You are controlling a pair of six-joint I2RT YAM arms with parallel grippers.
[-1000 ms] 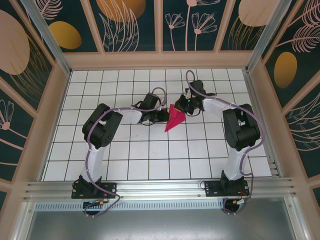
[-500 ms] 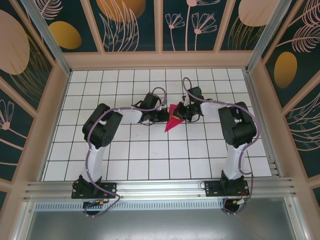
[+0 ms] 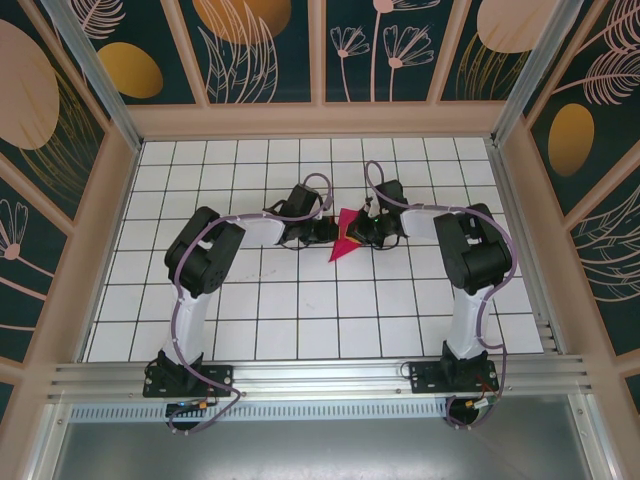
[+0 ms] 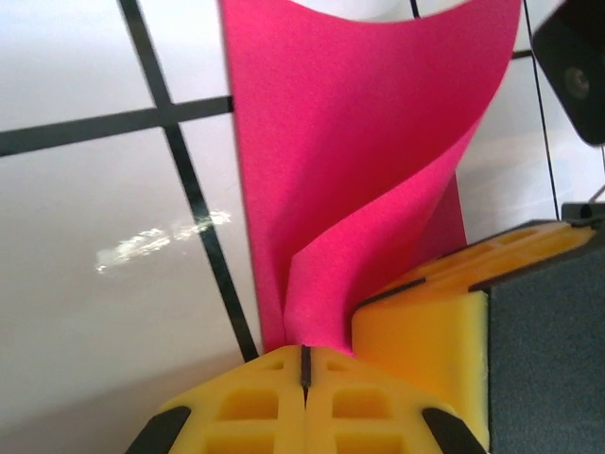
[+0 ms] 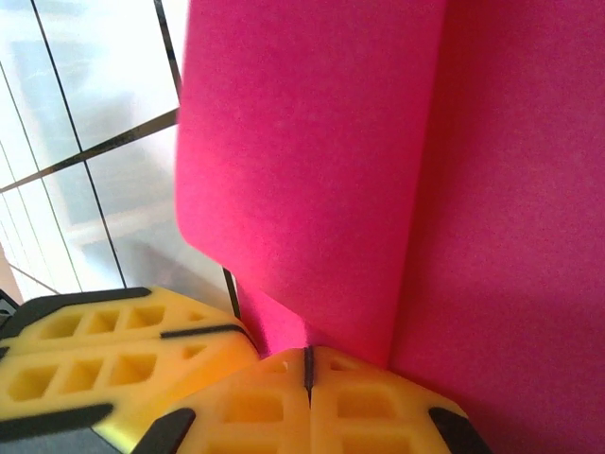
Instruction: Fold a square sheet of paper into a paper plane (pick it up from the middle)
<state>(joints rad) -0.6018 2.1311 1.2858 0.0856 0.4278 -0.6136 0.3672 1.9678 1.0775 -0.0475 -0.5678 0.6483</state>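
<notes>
In L wrist view, paper (image 4: 350, 170) top cropped.

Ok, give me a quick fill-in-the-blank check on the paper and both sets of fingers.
1. The left fingers are ____ on the paper.
2. The right fingers pinch the same ____ paper.
3. Both pairs of fingers are coloured ____.
Missing words: shut, pink, yellow.
</notes>
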